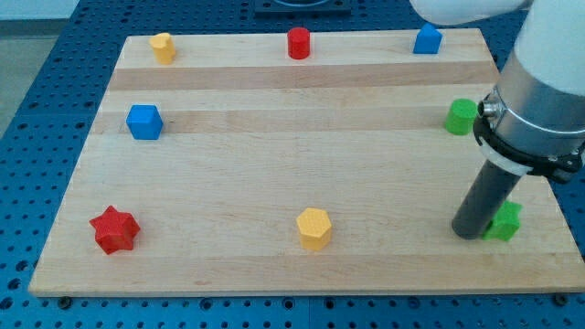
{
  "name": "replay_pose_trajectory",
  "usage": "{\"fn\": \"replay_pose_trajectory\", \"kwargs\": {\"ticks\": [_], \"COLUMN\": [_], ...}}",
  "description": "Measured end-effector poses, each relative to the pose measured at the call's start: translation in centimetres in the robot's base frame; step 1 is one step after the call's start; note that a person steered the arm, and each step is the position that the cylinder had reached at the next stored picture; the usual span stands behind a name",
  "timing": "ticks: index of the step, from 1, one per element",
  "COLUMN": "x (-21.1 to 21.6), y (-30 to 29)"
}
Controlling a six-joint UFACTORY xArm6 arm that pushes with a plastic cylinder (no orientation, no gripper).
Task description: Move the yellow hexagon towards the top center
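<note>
Camera view, the only one: my tip [473, 234] sat at the view's lower right, just beside the green block [504, 222], maybe touching it; the rod hid that edge, so I couldn't tell. No jaws here, just a bare rod carrying nothing. The yellow hexagon [313, 228] lay near the view's bottom centre, well apart from my tip, off to the view's left.

Risks, as I judged them: leaving carelessly could drag the green block off the board [274, 128], since it lay close to the right edge. I needed to get below the hexagon to push it upward; an off-centre contact would spin it or send it sideways. At the top centre stood the red cylinder [299, 43], which an overlong push could hit. The red star [114, 228], blue block [144, 122], second green block [462, 116], top-left yellow block [163, 47] and top-right blue block [427, 39] looked clear of the path.
</note>
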State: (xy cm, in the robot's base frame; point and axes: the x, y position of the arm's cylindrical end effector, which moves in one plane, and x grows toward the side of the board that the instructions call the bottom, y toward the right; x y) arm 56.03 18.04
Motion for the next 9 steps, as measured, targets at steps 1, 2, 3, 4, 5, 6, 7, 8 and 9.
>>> {"fn": "replay_pose_trajectory", "kwargs": {"ticks": [1,2,3,4,5,6,7,8,9], "x": [0.1,2.1,4.7,5.3,5.3,5.3,4.8,3.3,1.9], "y": [-0.2,-2.0,-5.8,-11.7,-15.3,-15.3,-16.1,-16.8,-16.9]}}
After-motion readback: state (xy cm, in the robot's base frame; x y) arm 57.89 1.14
